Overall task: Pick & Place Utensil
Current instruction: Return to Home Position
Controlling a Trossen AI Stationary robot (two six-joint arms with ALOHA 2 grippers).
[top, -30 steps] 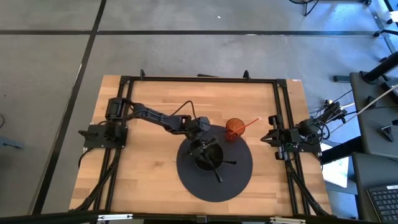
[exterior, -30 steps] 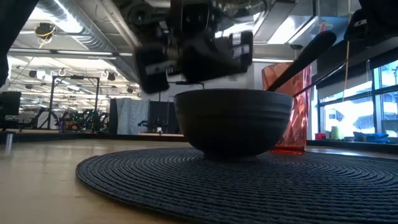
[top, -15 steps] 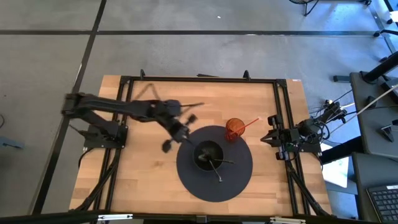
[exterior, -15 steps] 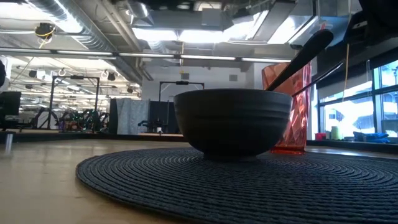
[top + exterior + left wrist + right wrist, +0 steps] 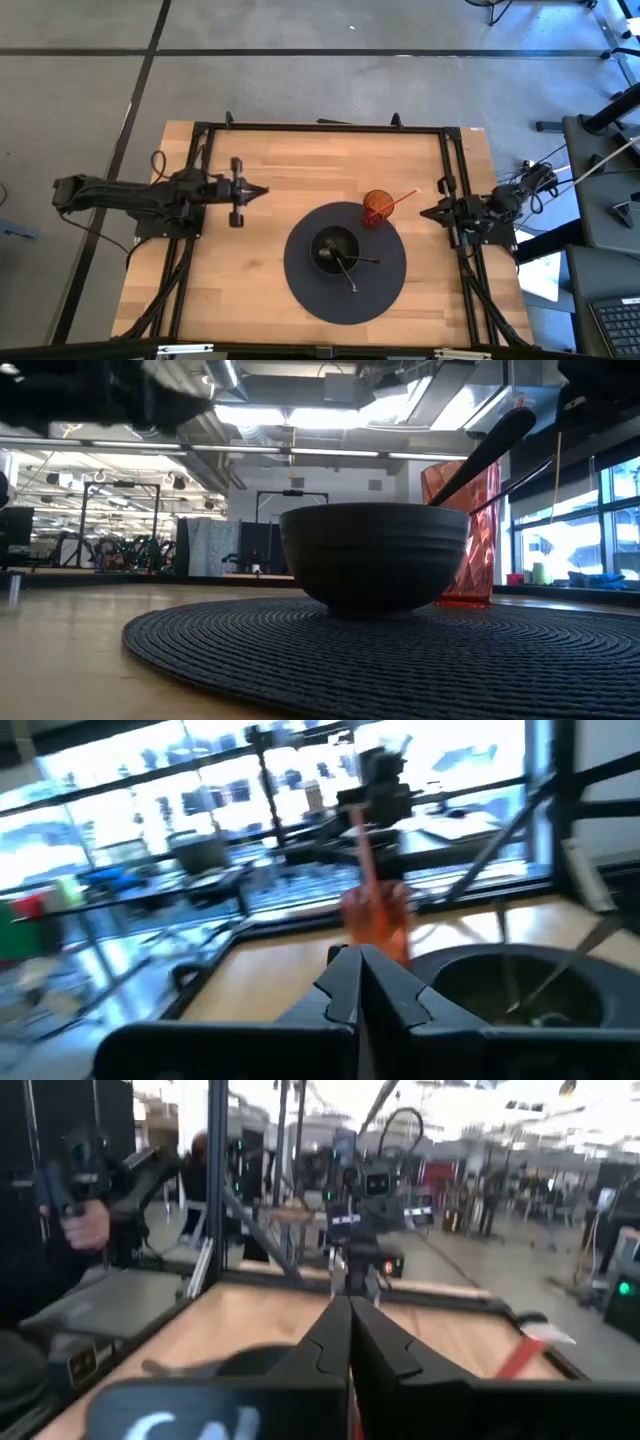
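A black bowl (image 5: 336,250) stands on a round dark woven placemat (image 5: 380,285) at the table's middle. Two dark utensil handles (image 5: 352,275) stick out of the bowl and lean on its rim; in the low view one handle (image 5: 490,445) slants up over the rim. An orange cup (image 5: 377,208) with a pink straw (image 5: 404,198) stands on the mat's far edge. My left gripper (image 5: 260,190) hangs shut and level over the table's left part, pointing across toward the table's right side, holding nothing. My right gripper (image 5: 424,212) is shut at the right edge, also holding nothing.
A black metal frame (image 5: 320,127) runs around the tabletop. Bare wood lies between my left gripper and the mat. In the right wrist view a person's hand (image 5: 85,1225) holds a dark controller beyond the table's left side.
My left gripper stood over the bowl, pointing down. It has drawn back fast toward the table's left edge and swung up to level. The utensils stay in the bowl, leaning on its rim. My right gripper has tipped up slightly.
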